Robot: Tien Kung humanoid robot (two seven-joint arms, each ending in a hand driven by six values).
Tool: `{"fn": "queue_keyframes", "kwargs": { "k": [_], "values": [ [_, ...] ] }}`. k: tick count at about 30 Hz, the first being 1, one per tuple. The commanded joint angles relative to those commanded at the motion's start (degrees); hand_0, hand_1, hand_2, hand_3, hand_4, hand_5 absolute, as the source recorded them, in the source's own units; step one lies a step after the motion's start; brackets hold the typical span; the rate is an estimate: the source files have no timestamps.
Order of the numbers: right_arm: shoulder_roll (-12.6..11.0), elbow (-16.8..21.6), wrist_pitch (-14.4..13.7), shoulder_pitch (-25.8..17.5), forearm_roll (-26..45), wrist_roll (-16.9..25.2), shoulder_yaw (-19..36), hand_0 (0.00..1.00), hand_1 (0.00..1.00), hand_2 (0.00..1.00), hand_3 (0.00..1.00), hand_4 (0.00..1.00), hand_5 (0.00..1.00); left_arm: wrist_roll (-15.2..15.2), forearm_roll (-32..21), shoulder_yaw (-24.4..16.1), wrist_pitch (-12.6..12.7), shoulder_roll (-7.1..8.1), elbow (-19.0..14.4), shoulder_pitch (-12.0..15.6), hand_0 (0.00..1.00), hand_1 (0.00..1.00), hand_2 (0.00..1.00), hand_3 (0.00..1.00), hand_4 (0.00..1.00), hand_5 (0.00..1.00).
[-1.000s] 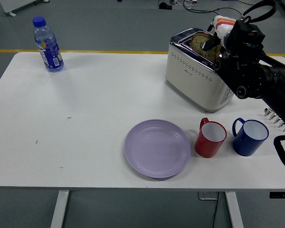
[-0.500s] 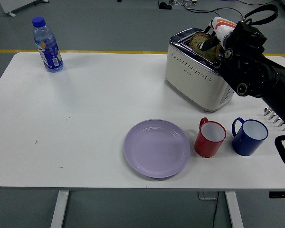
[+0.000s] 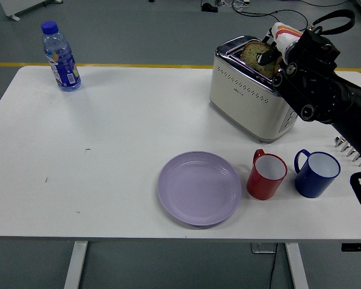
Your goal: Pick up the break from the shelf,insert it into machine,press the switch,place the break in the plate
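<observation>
Still down in the toaster (image 3: 248, 90), the bread slice (image 3: 253, 55) sits pinched in the right hand's fingers (image 3: 268, 56).

Matte black jointed right arm (image 3: 331, 99) of blocky segmented housings; round silver-rimmed fasteners set at the joints; a thin black cable looping above the two-fingered black right hand (image 3: 295, 57).

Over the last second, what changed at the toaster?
The bread slice is still down in the toaster slot, with the right robot hand still on it and closed further. The plate, red mug, blue mug and water bottle stayed put.
</observation>
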Motion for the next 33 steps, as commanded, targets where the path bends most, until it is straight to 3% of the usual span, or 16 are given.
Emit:
{"fn": "queue_keyframes", "kwargs": {
  "k": [8, 10, 21, 26, 28, 33],
  "values": [
    [0.0, 0.3, -0.1, 0.2, -0.4, 0.9, -0.1, 0.232, 0.335, 0.415, 0.496, 0.579, 0.061, 0.0, 0.2, -0.3, 0.1, 0.03, 0.0, 0.0, 0.602, 0.454, 0.422, 0.543, 0.294, 0.908],
    [0.0, 0.5, -0.8, 0.3, -1.7, 0.9, 0.3, 0.237, 0.306, 0.392, 0.478, 0.622, 0.026, 0.0, 0.3, -0.3, 0.1, 0.07, 0.0, 0.0, 0.601, 0.454, 0.42, 0.543, 0.294, 0.908],
    [0.0, 5.0, -3.3, 0.0, -7.6, 0.5, 4.4, 0.228, 0.294, 0.383, 0.474, 0.642, 0.002, 0.0, 0.8, -0.9, 0.2, 0.1, 0.0, 0.6, 0.601, 0.455, 0.42, 0.542, 0.292, 0.909],
    [-1.0, 11.6, -5.5, -0.7, -10.6, -0.1, 8.3, 0.228, 0.294, 0.383, 0.474, 0.642, 0.002, 0.0, 1.2, -1.2, 0.1, 0.09, 0.0, 1.4, 0.601, 0.455, 0.42, 0.542, 0.292, 0.909],
    [-1.4, 12.3, -5.9, -0.8, -10.9, -0.2, 8.8, 0.225, 0.29, 0.379, 0.469, 0.646, 0.002, 0.0, 1.3, -1.3, 0.1, 0.09, 0.0, 1.5, 0.601, 0.458, 0.425, 0.541, 0.291, 0.907],
    [-4.6, 17.8, -7.9, -1.5, -12.7, -0.6, 11.4, 0.225, 0.288, 0.379, 0.471, 0.643, 0.002, 0.0, 1.5, -1.4, 0.0, 0.14, 0.0, 1.8, 0.601, 0.457, 0.43, 0.542, 0.291, 0.907]
  ]
}}
